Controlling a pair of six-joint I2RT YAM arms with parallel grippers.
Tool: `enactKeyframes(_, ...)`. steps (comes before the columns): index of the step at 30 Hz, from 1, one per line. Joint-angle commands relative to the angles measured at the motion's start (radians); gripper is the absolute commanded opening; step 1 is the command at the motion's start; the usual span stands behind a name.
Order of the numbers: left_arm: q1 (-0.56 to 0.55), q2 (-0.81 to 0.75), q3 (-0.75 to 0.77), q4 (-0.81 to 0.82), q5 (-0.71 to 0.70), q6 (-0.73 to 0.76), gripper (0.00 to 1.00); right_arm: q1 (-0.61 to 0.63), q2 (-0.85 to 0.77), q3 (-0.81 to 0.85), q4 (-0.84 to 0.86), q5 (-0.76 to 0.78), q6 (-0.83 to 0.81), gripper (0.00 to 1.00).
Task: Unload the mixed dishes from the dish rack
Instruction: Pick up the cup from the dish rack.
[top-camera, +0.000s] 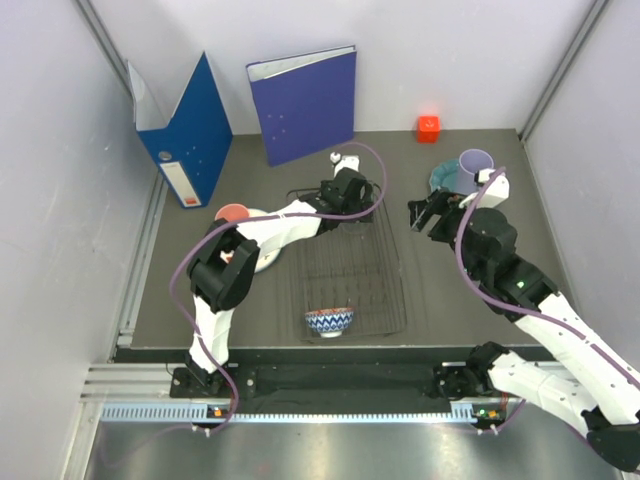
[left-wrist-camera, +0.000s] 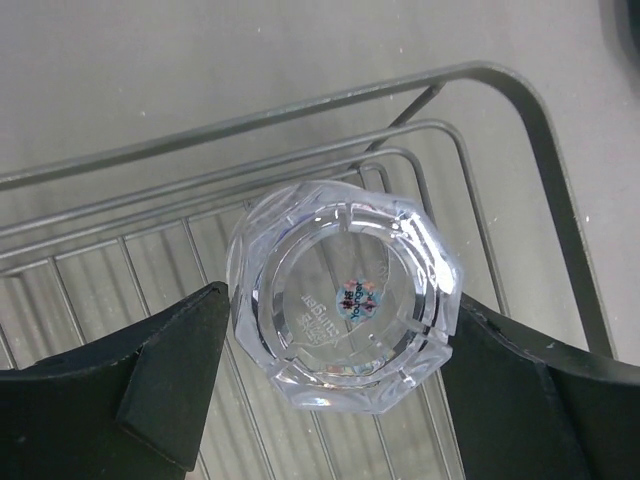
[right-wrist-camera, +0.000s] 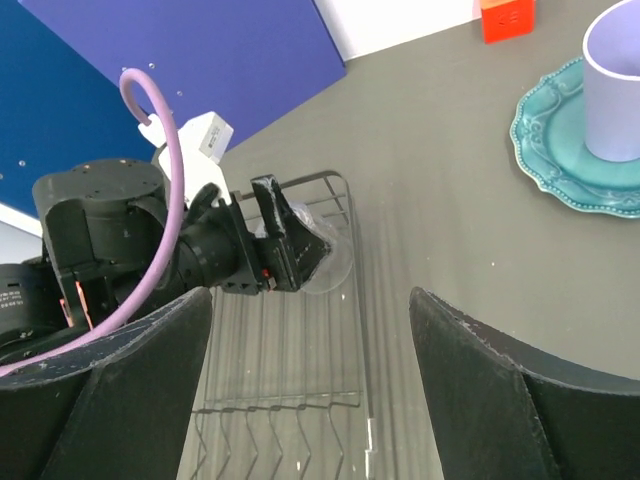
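1. Blue lever-arch binder (top-camera: 185, 135), standing open at the far left. Not part of the task.
2. Violet-blue flat binder (top-camera: 305, 105), upright against the far wall.
3. Pink cup (top-camera: 232, 213) on a white plate with red wedge marks (top-camera: 270, 260), just left of the rack. Both are out of the rack, probably stacked to save room.
4. Left arm: elbow raised at the left, forearm running far and right to the rack's far end.
5. Left end effector (left-wrist-camera: 340, 305): fingers set wide, one on each side of the tumbler and right at the glass. Whether they are pressing it cannot be told.
6. Clear faceted glass tumbler (left-wrist-camera: 340, 290), seen end-on inside the far end of the rack. It is likely the item being collected.
7. Rectangular black thin-wire dish rack (top-camera: 372, 270), at the centre of the dark grey tabletop (top-camera: 480, 290).
8. Small blue-and-white patterned bowl (top-camera: 329, 321), tipped on its side at the rack's near end, not yet unloaded.
9. Small red cube (top-camera: 428, 128), far edge. Not part of the task.
10. Right arm: rises from the near right, wrist turned left toward the rack.
11. Right end effector (right-wrist-camera: 308, 300): fingers spread and holding nothing, between the rack and the teal plate, seemingly waiting its turn.
12. Teal scalloped plate (right-wrist-camera: 545, 150) carrying a lavender cup (right-wrist-camera: 615, 90), far right, outside the rack.
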Motion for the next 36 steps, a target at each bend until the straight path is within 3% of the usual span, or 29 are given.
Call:
enactKeyframes(1, 0.000, 0.003, 0.024, 0.075, -0.032, 0.038, 0.83, 0.008, -0.011, -0.010, 0.045, -0.019, 0.019, 0.79)
enactKeyframes(5, 0.002, 0.005, 0.019, 0.080, -0.035, 0.064, 0.72, 0.008, -0.006, -0.017, 0.047, -0.024, 0.024, 0.79)
enactKeyframes(6, 0.002, 0.002, 0.017, 0.080, -0.032, 0.069, 0.63, 0.008, -0.009, -0.019, 0.045, -0.024, 0.024, 0.79)
enactKeyframes(8, 0.002, -0.017, -0.002, 0.081, -0.040, 0.078, 0.57, 0.008, -0.010, -0.022, 0.048, -0.024, 0.024, 0.79)
enactKeyframes(11, 0.000, -0.061, -0.045, 0.103, -0.058, 0.080, 0.54, 0.008, -0.009, -0.023, 0.050, -0.020, 0.024, 0.79)
enactKeyframes(17, 0.002, -0.162, -0.099, 0.109, -0.064, 0.095, 0.35, 0.008, -0.009, -0.023, 0.056, -0.019, 0.022, 0.79)
enactKeyframes(21, 0.002, -0.227, -0.107, 0.090, -0.042, 0.106, 0.15, 0.008, -0.009, -0.020, 0.057, -0.022, 0.022, 0.79)
enactKeyframes(23, 0.002, -0.265, -0.107, 0.081, -0.023, 0.109, 0.00, 0.008, -0.007, -0.019, 0.054, -0.022, 0.022, 0.79)
enactKeyframes(28, 0.005, -0.357, -0.133, 0.083, 0.034, 0.092, 0.00, 0.006, -0.017, -0.034, 0.050, -0.046, 0.048, 0.79)
enactKeyframes(31, 0.028, -0.426, -0.173, 0.116, 0.131, 0.016, 0.00, 0.005, -0.033, -0.048, 0.065, -0.062, 0.062, 0.78)
enactKeyframes(33, 0.098, -0.487, -0.264, 0.199, 0.361, -0.061, 0.00, 0.002, -0.041, -0.054, 0.071, -0.076, 0.079, 0.77)
enactKeyframes(36, 0.198, -0.569, -0.438, 0.479, 0.624, -0.257, 0.00, -0.026, -0.052, -0.053, 0.089, -0.143, 0.087, 0.76)
